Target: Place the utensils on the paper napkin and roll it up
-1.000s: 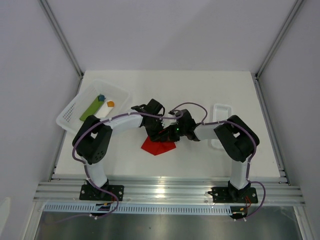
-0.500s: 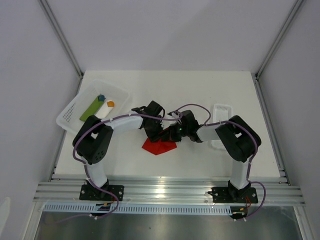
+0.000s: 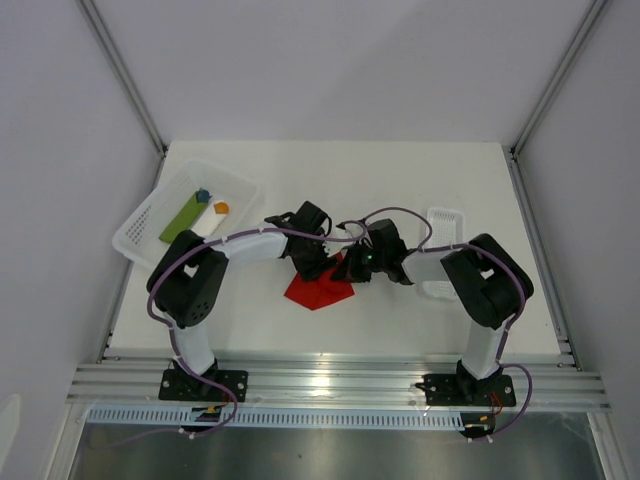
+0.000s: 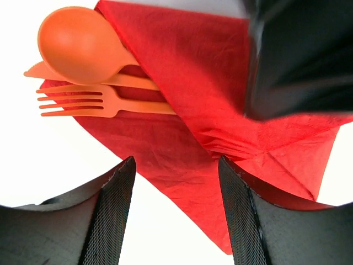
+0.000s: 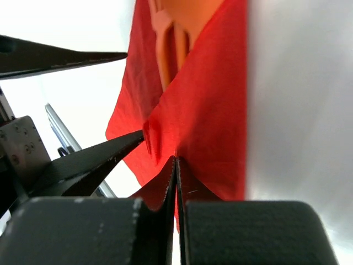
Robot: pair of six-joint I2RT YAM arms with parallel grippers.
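The clenched tips of your right pincer [image 5: 176, 159] were empty, just over the paper napkin [image 4: 209, 83]; your left pincer [image 4: 175, 163] hung released over it. Just ahead of that, the utensils [image 4: 105, 94] overhung the napkin's edge. Risk: a hard pull could slide them off or tear the paper.

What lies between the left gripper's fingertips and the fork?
Only the paper napkin: in the left wrist view, its wrinkled red sheet fills the stretch from the left gripper up to the fork.
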